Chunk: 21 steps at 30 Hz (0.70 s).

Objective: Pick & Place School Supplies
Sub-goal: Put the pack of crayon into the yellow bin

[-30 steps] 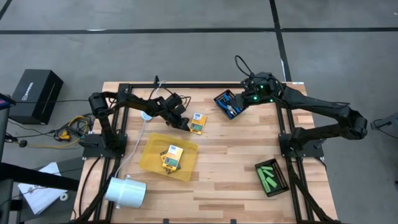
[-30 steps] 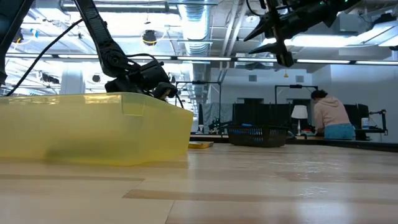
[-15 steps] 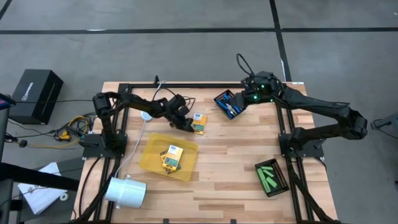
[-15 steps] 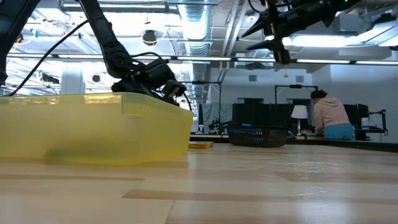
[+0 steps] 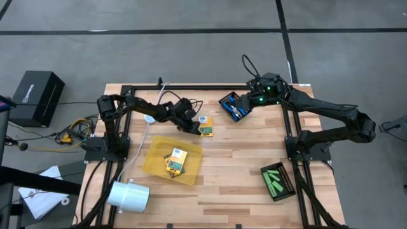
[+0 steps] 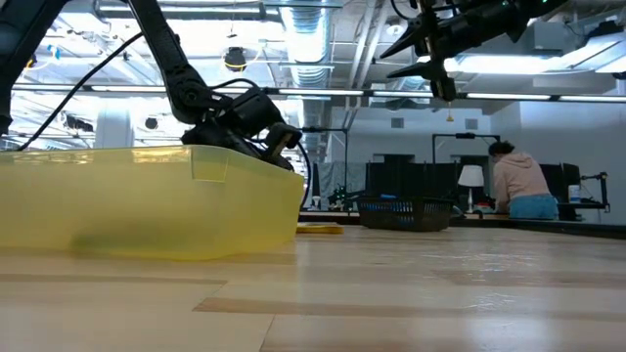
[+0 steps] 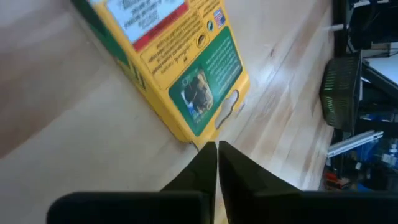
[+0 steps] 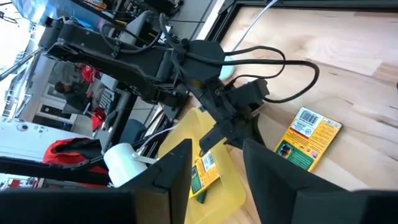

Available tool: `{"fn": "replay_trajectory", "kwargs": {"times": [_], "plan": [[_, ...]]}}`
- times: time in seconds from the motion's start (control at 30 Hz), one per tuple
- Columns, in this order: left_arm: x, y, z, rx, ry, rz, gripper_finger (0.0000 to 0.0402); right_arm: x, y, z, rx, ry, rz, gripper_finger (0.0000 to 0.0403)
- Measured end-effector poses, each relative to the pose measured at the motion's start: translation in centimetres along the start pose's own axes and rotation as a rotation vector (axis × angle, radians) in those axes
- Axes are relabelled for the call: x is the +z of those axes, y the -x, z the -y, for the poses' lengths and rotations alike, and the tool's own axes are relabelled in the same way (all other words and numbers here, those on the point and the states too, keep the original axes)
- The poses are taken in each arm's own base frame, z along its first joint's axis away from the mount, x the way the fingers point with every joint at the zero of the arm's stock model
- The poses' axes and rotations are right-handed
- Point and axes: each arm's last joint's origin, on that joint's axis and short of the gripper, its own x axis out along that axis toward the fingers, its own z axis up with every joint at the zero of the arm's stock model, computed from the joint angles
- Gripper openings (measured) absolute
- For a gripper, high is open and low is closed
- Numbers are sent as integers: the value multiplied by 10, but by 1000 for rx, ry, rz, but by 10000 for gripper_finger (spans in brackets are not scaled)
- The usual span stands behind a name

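Observation:
A yellow-and-green crayon box (image 5: 205, 126) lies flat on the wood table, right of my left gripper (image 5: 195, 128). That gripper is shut with nothing between its fingers, and its tips (image 7: 216, 147) stand at the box's corner (image 7: 193, 140). A second crayon box (image 5: 176, 159) lies in the yellow tray (image 5: 156, 166). My right gripper (image 5: 245, 107) hangs open and high (image 6: 435, 61) over a black mesh tray holding blue scissors (image 5: 233, 107). Green sticks (image 5: 276, 179) lie in another black mesh tray. My left gripper's shut fingertips slant down from the table's left to the crayon box's edge, at the corner (image 7: 194, 139) by its green panel. The box lies flat on the table. I cannot tell whether the tips touch it.
A white cylinder (image 5: 128, 194) lies at the near left corner. The black frame rails (image 5: 191, 88) run along the table's far edge and sides. Bare wood (image 5: 235, 159) lies between the yellow tray and the tray of green sticks. A person (image 6: 518, 181) stands far behind the table.
My left gripper has moved toward the table's right edge and slightly down, coming up to the crayon box on the table. My right gripper has kept its place above the scissors tray.

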Motion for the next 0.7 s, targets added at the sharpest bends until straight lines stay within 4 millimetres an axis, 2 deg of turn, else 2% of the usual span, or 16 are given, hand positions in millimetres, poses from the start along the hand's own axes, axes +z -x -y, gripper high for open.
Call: {"fn": "replay_trajectory", "kwargs": {"times": [0.17,0.27,0.37,0.53,0.6,0.7], "plan": [[0,0,0,11,-2,16,2,3,1,3,-9,-7,14,135],[1,3,0,-4,-8,9,15,4,2,3,-10,-8,15,138],[4,11,2,-26,-11,12,53,3,2,3,-3,-3,13,143],[7,23,-3,-23,71,-29,139,5,2,1,10,16,25,153],[2,22,-2,-16,79,-45,166,6,2,1,13,21,31,156],[-6,12,6,-28,69,-68,181,9,3,1,26,27,52,158]]}}
